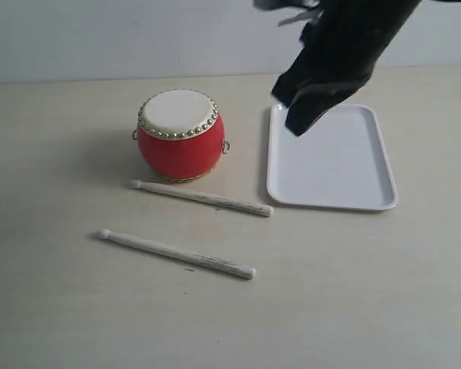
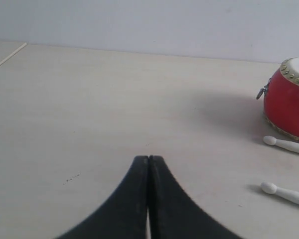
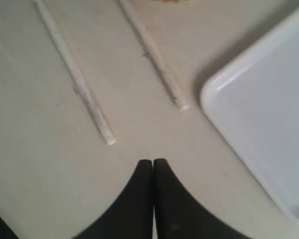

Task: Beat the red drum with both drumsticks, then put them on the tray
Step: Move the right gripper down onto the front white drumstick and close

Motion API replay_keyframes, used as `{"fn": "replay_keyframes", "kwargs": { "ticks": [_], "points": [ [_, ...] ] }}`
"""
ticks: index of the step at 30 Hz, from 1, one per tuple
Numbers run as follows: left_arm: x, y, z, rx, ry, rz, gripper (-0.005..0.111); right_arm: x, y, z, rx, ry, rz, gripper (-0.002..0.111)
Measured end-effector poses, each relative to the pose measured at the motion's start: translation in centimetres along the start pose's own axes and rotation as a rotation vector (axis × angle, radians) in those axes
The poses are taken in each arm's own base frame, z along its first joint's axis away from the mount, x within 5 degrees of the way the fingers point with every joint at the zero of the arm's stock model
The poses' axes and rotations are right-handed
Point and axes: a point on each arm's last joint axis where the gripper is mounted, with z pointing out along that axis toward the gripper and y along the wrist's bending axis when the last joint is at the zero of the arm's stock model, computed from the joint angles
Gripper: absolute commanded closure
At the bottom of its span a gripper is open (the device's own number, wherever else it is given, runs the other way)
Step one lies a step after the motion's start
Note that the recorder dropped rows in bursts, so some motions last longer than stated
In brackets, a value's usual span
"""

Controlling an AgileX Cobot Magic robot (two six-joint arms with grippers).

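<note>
The red drum point(image 1: 180, 137) with its cream skin and gold studs stands upright on the table, also at the edge of the left wrist view point(image 2: 290, 103). Two pale drumsticks lie flat in front of it, one close to the drum point(image 1: 203, 197) and one nearer the front point(image 1: 177, 254); both show in the right wrist view point(image 3: 155, 57) point(image 3: 77, 74). The white tray point(image 1: 334, 160) lies to the drum's right. My right gripper point(image 1: 294, 127) hangs shut above the tray's left end point(image 3: 153, 161), holding nothing. The left gripper point(image 2: 148, 158) is shut and empty over bare table, left of the drum.
The pale table point(image 1: 61, 292) stretches around the objects, with a plain wall behind it. The right arm's dark body point(image 1: 346, 46) reaches in from the top right above the tray.
</note>
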Motion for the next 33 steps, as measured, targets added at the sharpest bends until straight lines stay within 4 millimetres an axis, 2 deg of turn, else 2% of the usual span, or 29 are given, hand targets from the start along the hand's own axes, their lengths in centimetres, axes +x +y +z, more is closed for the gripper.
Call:
{"fn": "replay_keyframes", "kwargs": {
  "ticks": [3, 5, 6, 9, 14, 19, 29, 33],
  "points": [
    [0.0, 0.0, 0.0, 0.0, 0.0, 0.0, 0.107, -1.3, 3.4, 4.6, -0.018, 0.13, -0.138, 0.104],
    [0.0, 0.0, 0.0, 0.0, 0.0, 0.0, 0.107, -1.5, 5.2, 7.3, -0.019, 0.208, -0.207, 0.092],
    [0.0, 0.0, 0.0, 0.0, 0.0, 0.0, 0.107, -1.5, 5.7, 8.2, -0.024, 0.231, -0.227, 0.083],
    [0.0, 0.0, 0.0, 0.0, 0.0, 0.0, 0.107, -0.7, 8.1, 12.3, -0.057, 0.352, -0.346, 0.064],
    [0.0, 0.0, 0.0, 0.0, 0.0, 0.0, 0.107, 0.5, 9.5, 16.3, -0.039, 0.425, -0.417, 0.062],
    [0.0, 0.0, 0.0, 0.0, 0.0, 0.0, 0.107, 0.0, 9.7, 17.5, -0.006, 0.365, -0.423, 0.062],
    [0.0, 0.0, 0.0, 0.0, 0.0, 0.0, 0.107, -0.6, 9.0, 17.9, 0.08, 0.291, -0.414, 0.062],
    [0.0, 0.0, 0.0, 0.0, 0.0, 0.0, 0.107, -0.6, 8.9, 18.8, 0.083, 0.287, -0.408, 0.062]
  ]
}}
